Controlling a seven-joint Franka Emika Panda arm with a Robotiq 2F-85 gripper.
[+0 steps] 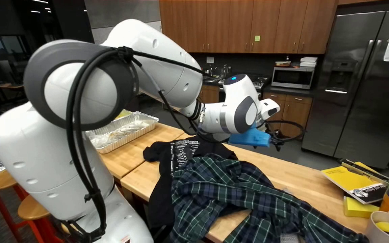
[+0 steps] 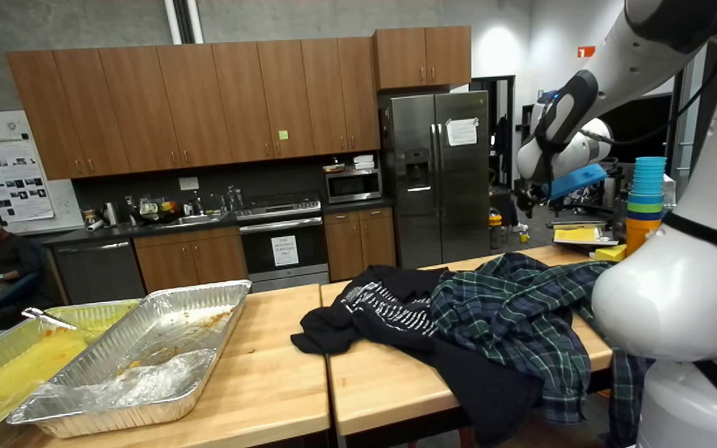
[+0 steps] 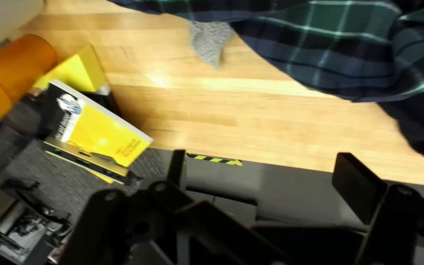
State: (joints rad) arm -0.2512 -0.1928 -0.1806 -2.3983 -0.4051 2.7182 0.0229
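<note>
Angular black tool (image 3: 263,173), 2 jaws wide apart – rumpled plaid cloth (image 3: 337,48) across smooth wooden tabletop (image 3: 234,117).

The plaid shirt (image 2: 520,311) is matt cloth, the tabletop (image 3: 234,117) smooth, faintly glossy wood.

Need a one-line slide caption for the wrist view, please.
Open, empty gripper near a wooden table, with a plaid shirt lying on it and a yellow-and-black book nearby.
</note>
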